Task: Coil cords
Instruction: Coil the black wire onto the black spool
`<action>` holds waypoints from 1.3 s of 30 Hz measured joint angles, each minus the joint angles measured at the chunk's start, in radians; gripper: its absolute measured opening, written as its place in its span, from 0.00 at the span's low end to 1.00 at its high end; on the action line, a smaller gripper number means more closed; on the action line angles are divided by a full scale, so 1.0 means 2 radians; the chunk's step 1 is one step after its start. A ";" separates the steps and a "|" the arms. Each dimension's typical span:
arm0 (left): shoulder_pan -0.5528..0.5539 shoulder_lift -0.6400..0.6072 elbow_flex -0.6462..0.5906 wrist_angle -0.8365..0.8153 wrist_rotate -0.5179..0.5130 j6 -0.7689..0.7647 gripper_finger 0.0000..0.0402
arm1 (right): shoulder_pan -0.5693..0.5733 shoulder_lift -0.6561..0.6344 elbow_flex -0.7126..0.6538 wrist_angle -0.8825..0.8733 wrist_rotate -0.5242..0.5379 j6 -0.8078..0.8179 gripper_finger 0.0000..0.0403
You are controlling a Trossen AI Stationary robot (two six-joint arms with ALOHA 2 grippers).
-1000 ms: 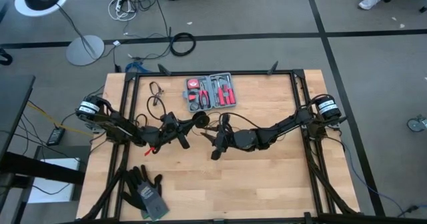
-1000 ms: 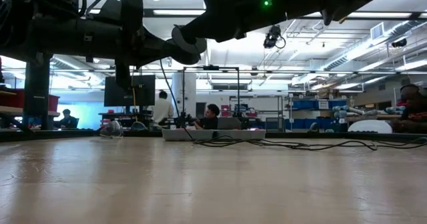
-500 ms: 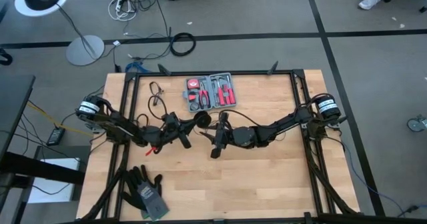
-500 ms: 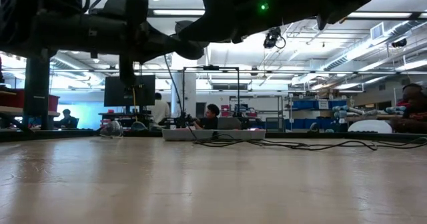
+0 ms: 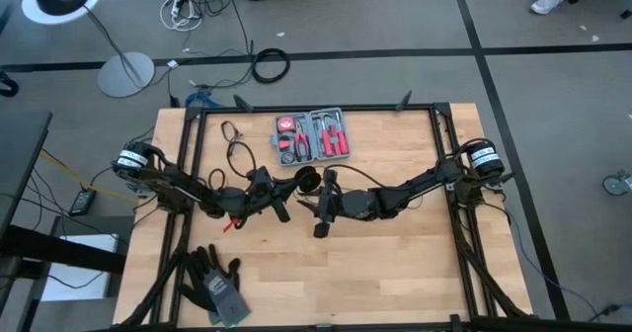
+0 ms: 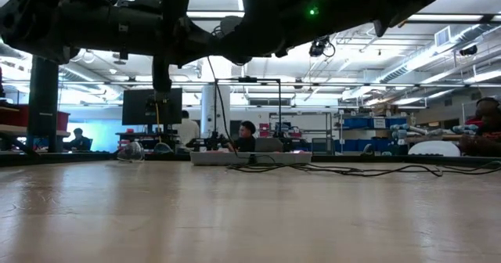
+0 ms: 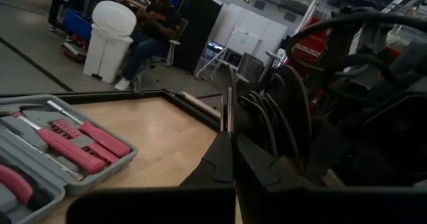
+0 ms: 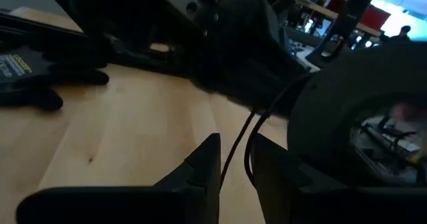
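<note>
Wire [image 5: 235,152], black and very thin, showed in the upper-left part of the table [image 5: 395,263] in the high view, bent into small loose loops just left of the red tool kit [image 5: 312,135]; from there it ran down toward the centre of the frame, where its round black disc [image 5: 307,181] hung between the two arms; the left gripper [image 5: 279,209] sat at mid-frame, left of centre, its fingers [image 7: 223,159] pressed together with the edge of the disc at their tips; the right gripper [image 5: 318,213] faced it from just right of centre, fingers [image 8: 203,163] narrowly apart, the wire [image 8: 235,151] passing through the gap, though whether they pinched it I cannot tell; black gloves [image 5: 213,282] lay at the lower left of the table.
</note>
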 joint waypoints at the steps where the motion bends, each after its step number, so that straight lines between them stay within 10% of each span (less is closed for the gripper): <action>1: 0.000 0.000 0.000 0.003 0.000 0.000 0.00 | 0.000 0.000 0.000 -0.007 0.001 0.006 0.19; 17: 0.000 0.000 -0.002 0.005 0.012 0.014 0.00 | 0.036 0.000 0.000 -0.116 0.212 0.035 0.11; 39: 0.000 0.000 -0.037 0.000 -0.012 -0.007 0.00 | 0.062 0.000 0.000 -0.080 0.213 0.050 0.15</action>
